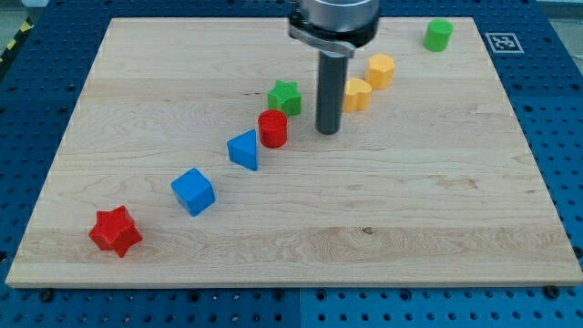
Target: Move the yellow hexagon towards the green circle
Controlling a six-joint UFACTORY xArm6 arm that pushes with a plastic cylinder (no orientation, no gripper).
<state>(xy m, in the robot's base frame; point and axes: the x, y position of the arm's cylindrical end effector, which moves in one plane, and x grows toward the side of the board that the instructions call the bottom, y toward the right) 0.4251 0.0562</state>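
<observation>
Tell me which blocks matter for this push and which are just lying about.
In the job: yellow hexagon, green circle, my tip at the view's lower left of the hexagon.

Lying about: other yellow block, green star, red cylinder, blue triangle, blue cube, red star.

**A dark rod under a grey collar**

The arm showed only its lowest part at the view's top. A broad round housing [333, 14], dark grey with a glossy sheen, ended in a lighter metallic flange [332, 35] with a pale rim. From it hung a straight cylindrical rod [329, 87], dark grey with a faint lengthwise highlight. My tip [328, 131] was blunt and flat-ended, the same dark colour.
</observation>
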